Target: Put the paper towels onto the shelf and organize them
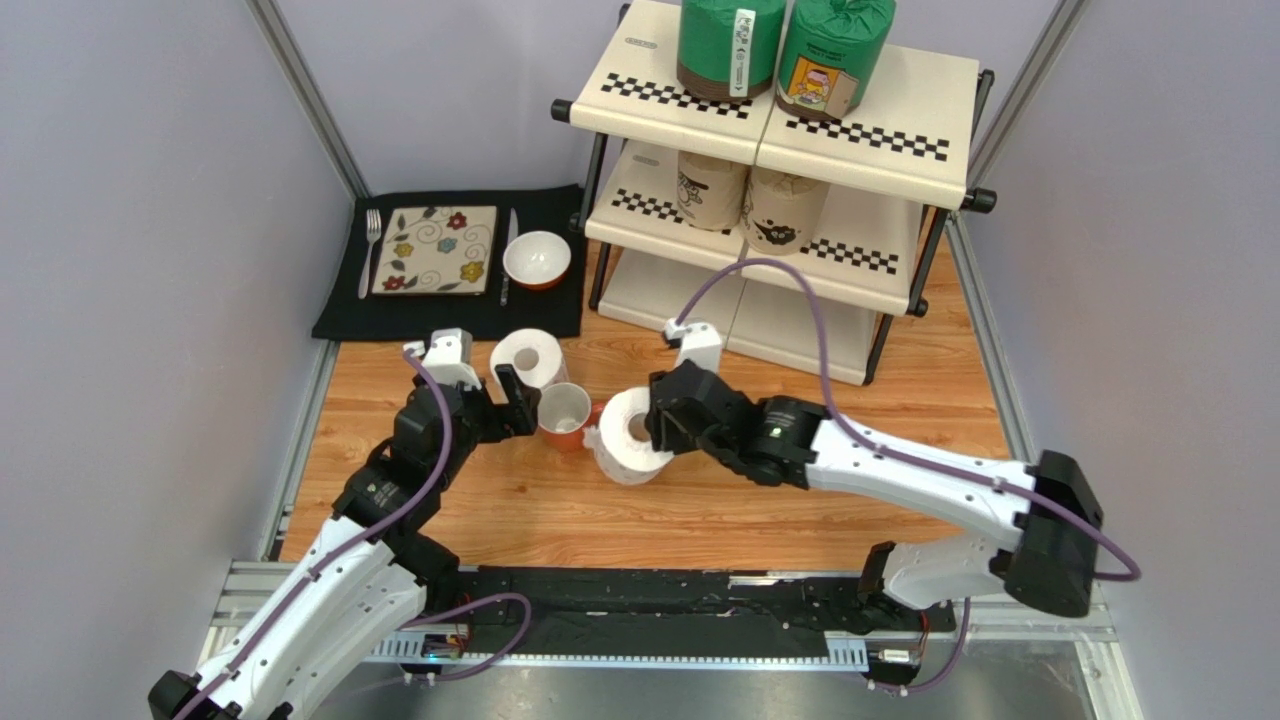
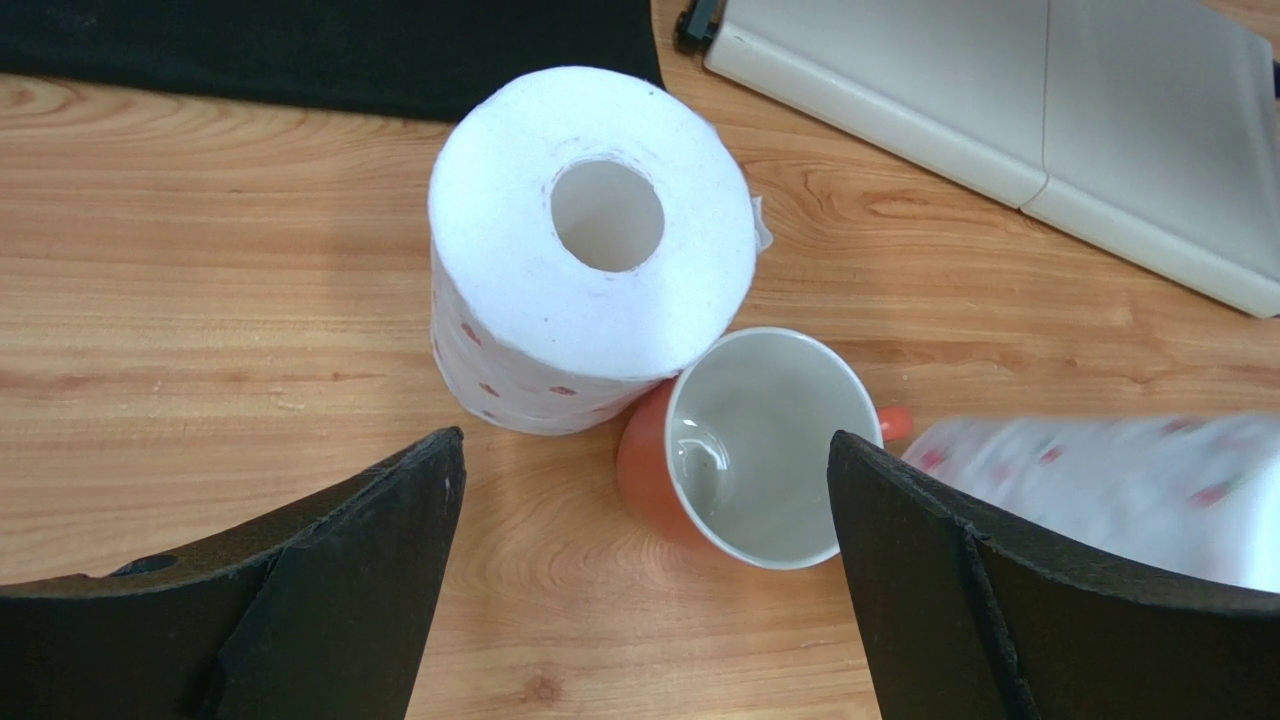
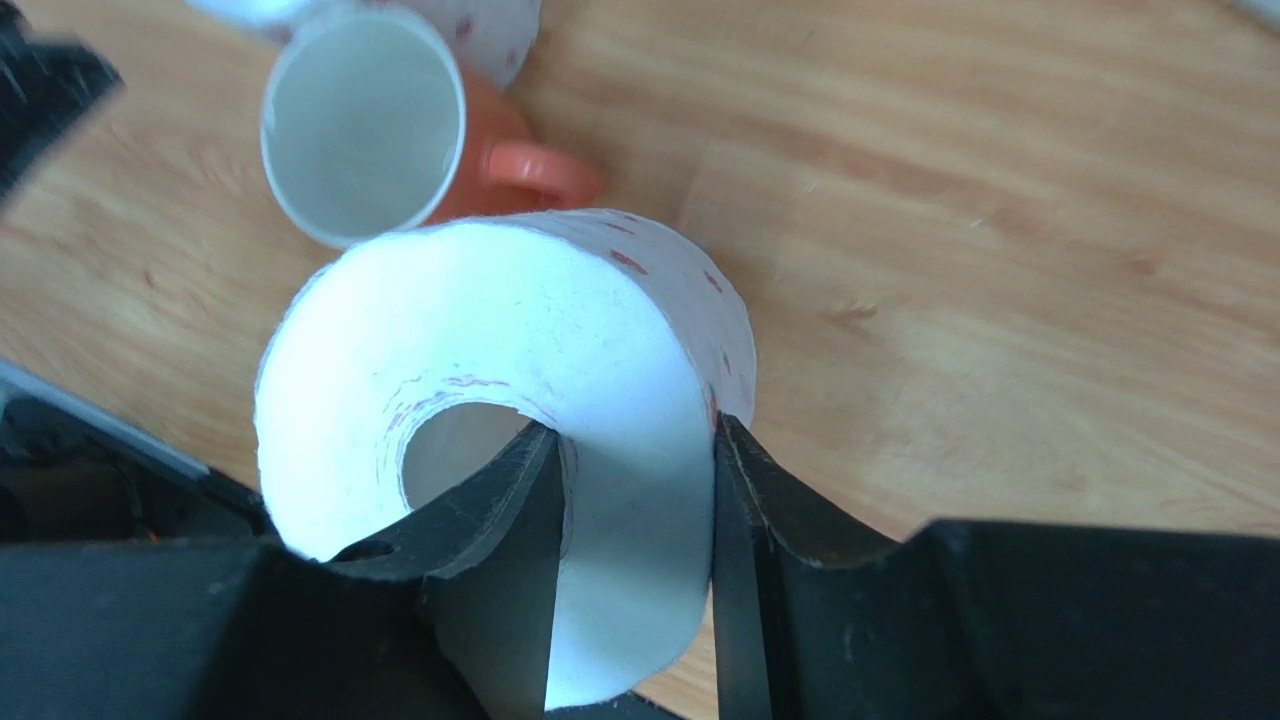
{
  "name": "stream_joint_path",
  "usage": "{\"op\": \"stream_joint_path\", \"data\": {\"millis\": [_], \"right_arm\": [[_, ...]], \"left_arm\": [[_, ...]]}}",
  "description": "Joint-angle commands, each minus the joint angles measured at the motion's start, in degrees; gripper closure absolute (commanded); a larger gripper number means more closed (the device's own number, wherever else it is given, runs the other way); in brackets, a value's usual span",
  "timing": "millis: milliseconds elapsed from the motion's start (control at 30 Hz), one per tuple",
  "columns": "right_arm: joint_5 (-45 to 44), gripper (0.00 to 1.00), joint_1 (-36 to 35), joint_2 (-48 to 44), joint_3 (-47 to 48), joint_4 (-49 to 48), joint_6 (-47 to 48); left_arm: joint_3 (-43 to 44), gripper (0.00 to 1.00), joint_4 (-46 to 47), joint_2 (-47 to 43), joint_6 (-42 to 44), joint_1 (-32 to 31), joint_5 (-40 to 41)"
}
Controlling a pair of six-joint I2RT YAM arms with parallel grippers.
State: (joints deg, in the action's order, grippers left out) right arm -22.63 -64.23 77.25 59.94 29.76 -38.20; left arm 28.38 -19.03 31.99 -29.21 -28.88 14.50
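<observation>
One white roll (image 3: 496, 330) is held by the right pincer (image 3: 634, 450). One finger sits inside the hollow core and the other outside, and the two are clamped on the paper wall between them. The roll leans over on its side low over the counter (image 1: 842, 435), close beside the mug (image 3: 361, 120); I cannot tell whether it has left the wood.

The second white roll (image 2: 586, 240) stands upright right beside the mug on its other side. The left pincer (image 2: 646, 450) hangs over both, its fingers spread wide and holding nothing.

On the shelf (image 1: 842, 128), the green rolls (image 1: 732, 45) fill the top tier and the tan rolls (image 1: 714, 188) the middle one.

The step in hand looks like picking up the clamped roll. The next move calls for lifting it clear of the mug and carrying it to the lowest tier. It should be set down on its flat end, since the panels slant and a roll released on its side could run off.
</observation>
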Motion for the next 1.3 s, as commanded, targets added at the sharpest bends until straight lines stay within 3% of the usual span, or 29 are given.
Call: {"op": "stream_joint_path", "data": {"millis": [0,267,733,1267], "right_arm": [[-9.35,0.72,6.72,-8.69,-2.28,-1.72,-0.30],[-12.87,0.75,21.93,-16.17,-8.26,-5.05,1.81],[-21.13,0.78,29.51,-18.90,-18.37,-25.25,6.73],[-20.00,0.78,33.64,-6.07,-19.34,-44.69,10.07]], "left_arm": [[-0.43,0.01,0.75,-0.26,-0.14,0.06,0.44],[0.53,0.01,0.22,-0.17,-0.50,0.06,0.44],[3.08,0.01,-0.66,2.29,0.03,0.06,-1.76],[3.43,0.01,0.57,4.31,1.09,0.06,-1.67]]}}
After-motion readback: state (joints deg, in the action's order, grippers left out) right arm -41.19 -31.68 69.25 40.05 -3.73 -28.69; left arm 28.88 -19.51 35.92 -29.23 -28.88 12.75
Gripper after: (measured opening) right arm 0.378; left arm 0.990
